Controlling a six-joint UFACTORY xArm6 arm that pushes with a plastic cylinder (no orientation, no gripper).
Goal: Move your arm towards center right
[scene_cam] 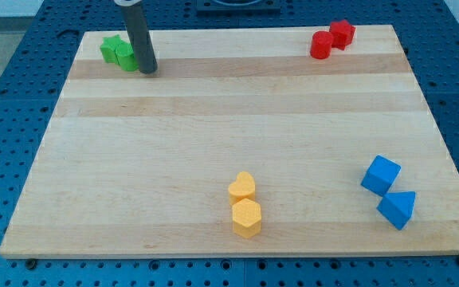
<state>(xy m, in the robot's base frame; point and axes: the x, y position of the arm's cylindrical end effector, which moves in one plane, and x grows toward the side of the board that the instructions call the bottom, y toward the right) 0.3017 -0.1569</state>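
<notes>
Tip of my rod rests on the counter near its top-left corner, just beside the two green blocks on their right. Measured from that green pair, the centre-right region lies far toward the view's right and somewhat lower, above the blue cube and blue wedge. Nothing of the move looks done yet; the whole crossing remains. No gripper exists here, so there is no open or closed state to tell.
</notes>
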